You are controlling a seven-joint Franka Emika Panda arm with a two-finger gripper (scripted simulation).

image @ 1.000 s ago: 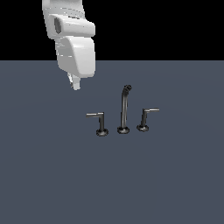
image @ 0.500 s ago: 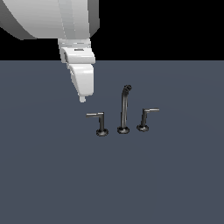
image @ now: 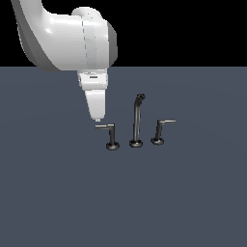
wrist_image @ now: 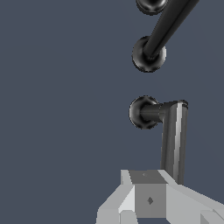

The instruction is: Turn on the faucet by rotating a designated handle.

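Faucet (image: 136, 123) parts stand in a row on the dark grey surface (image: 193, 193): the tall spout in the middle, the handle (image: 111, 135) at the exterior view's left with its bar pointing left, and the twin handle (image: 159, 131) at the right. The gripper (image: 97, 118) hangs just above the bar's free end; whether its jaws are wide or narrow I cannot tell. No container or writing shows.

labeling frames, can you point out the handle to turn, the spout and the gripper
handle (image: 112, 135), exterior view, on its upright post
spout (image: 136, 123), exterior view, midway up the tall tube
gripper (image: 97, 118), exterior view, at the fingertips just above the lever's free end
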